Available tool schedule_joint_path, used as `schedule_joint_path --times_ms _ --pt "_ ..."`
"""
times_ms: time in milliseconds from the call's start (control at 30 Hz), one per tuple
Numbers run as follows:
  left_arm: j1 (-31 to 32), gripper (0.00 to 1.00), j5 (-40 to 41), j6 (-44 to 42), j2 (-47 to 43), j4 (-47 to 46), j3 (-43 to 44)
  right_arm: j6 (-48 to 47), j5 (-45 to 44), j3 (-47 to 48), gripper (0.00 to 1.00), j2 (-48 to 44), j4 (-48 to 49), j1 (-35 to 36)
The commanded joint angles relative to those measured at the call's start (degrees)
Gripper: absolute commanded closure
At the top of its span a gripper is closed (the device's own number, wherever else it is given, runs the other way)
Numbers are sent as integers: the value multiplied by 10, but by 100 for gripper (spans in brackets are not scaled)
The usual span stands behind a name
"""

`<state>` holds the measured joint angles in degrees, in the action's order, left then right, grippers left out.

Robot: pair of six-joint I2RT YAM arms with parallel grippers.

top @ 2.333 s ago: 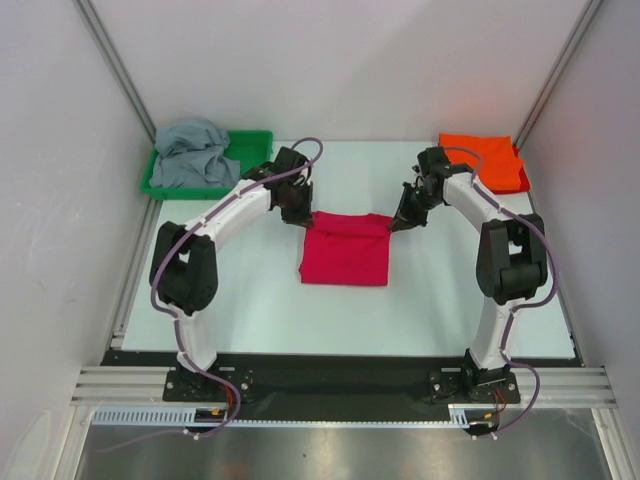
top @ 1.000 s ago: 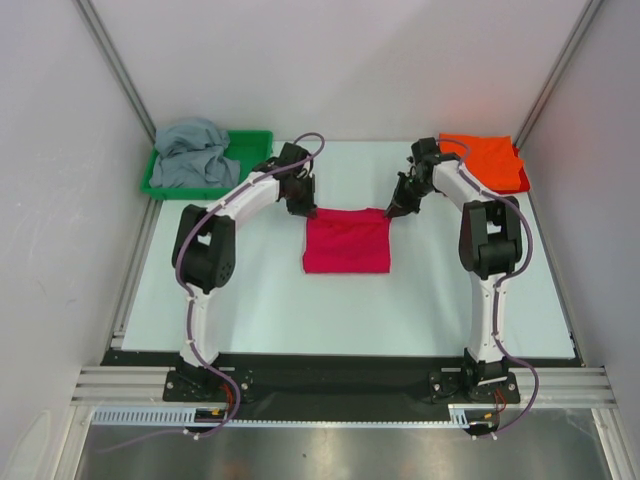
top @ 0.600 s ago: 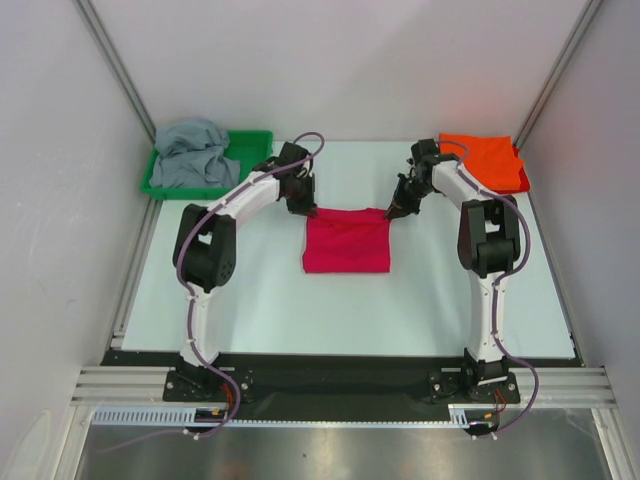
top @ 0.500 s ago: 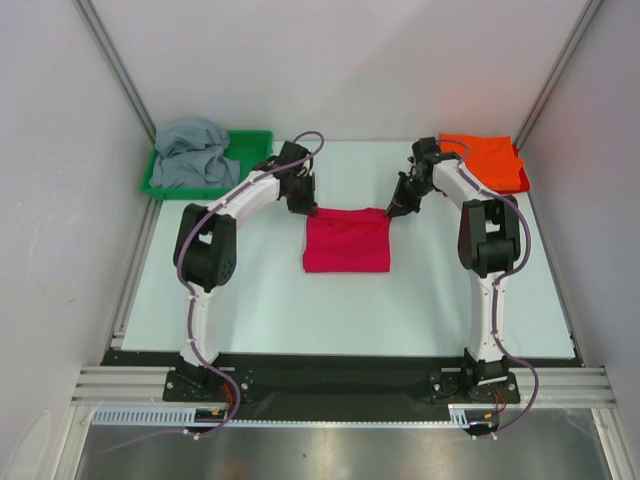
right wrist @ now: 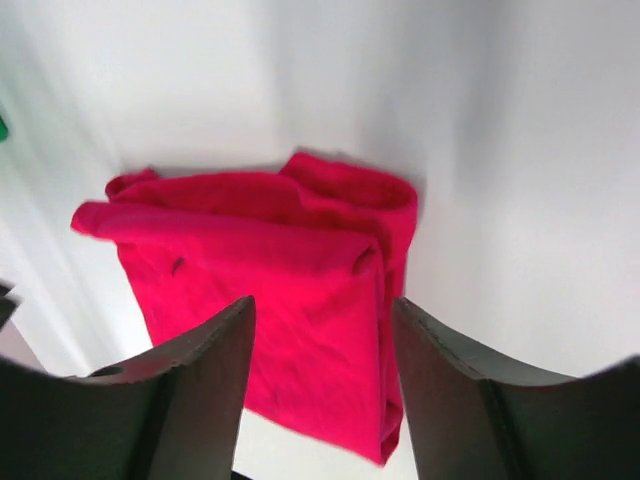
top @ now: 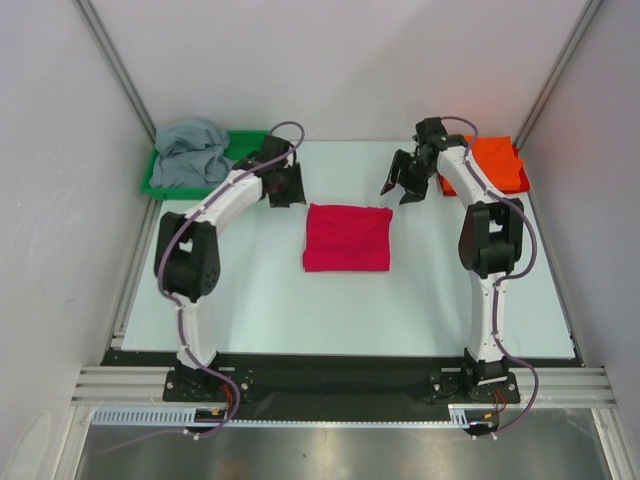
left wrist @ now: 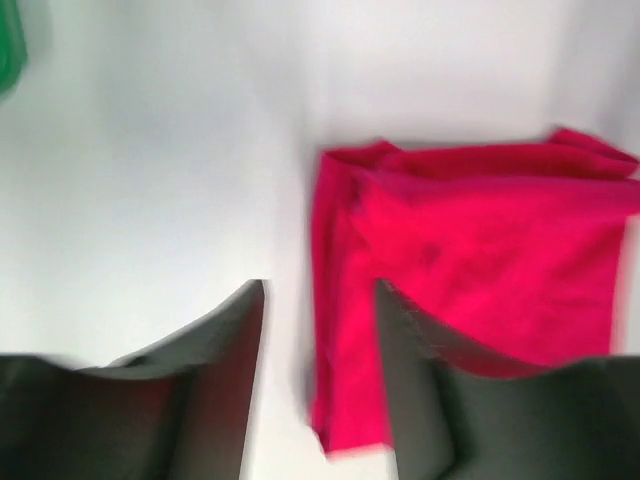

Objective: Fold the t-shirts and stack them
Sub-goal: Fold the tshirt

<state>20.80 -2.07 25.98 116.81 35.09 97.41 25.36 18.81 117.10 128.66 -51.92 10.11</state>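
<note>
Crimson shirt [top: 346, 238] lies near left hand [top: 284, 190] and right hand [top: 398, 192], both open, empty; grey shirt [top: 190, 152] in tray [top: 256, 141].

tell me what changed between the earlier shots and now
The left gripper and right gripper opened and let go of the far corners of the pink shirt. The left one drew back toward the green tray, the right one toward the orange shirt. The pink shirt now lies folded flat, free of both. The grey shirt in the tray and the orange shirt stayed put.
</note>
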Motion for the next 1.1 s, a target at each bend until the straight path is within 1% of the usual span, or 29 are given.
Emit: schedule_joint_path --times_ms 0,33,67,100,167,200,300,367,567,633,700,800,867,967,1067 --pt "3 60 -61 15 -126 -76 -65 -33 -42 -21 39 -75 -39 32" --pt "6 67 -85 22 -133 -86 -90 -30 -40 -30 46 -80 -35 44" --pt "9 79 -107 28 -131 -97 -96 -26 -36 -40 62 -86 -24 49" --pt "12 84 -137 37 -126 -98 -100 -19 -32 -55 68 -86 -20 54" --pt "26 92 -145 39 -109 -103 -104 -10 -29 -71 77 -83 -3 63" --pt "29 93 -149 41 -103 -108 -105 -2 -23 -78 83 -81 4 65" --pt "35 96 -183 55 -73 -136 -95 9 -18 -94 90 -67 28 69" --pt "37 99 -187 58 -46 -141 -83 14 -15 -93 96 -56 40 69" --pt "38 100 -194 42 19 -137 -16 18 -15 -75 96 -18 62 62" --pt "36 100 -207 36 62 -127 20 21 -4 -71 97 -3 68 55" --pt "33 100 -211 35 82 -126 30 20 -3 -66 97 5 74 47" --pt "21 100 -209 43 87 -170 13 20 0 -66 97 17 100 34" --pt "14 100 -210 43 106 -174 25 22 10 -59 97 37 111 22" --pt "0 100 -213 32 145 -171 61 20 17 -33 97 67 121 10" --pt "-16 100 -203 20 182 -156 107 24 32 -14 94 84 134 -1"
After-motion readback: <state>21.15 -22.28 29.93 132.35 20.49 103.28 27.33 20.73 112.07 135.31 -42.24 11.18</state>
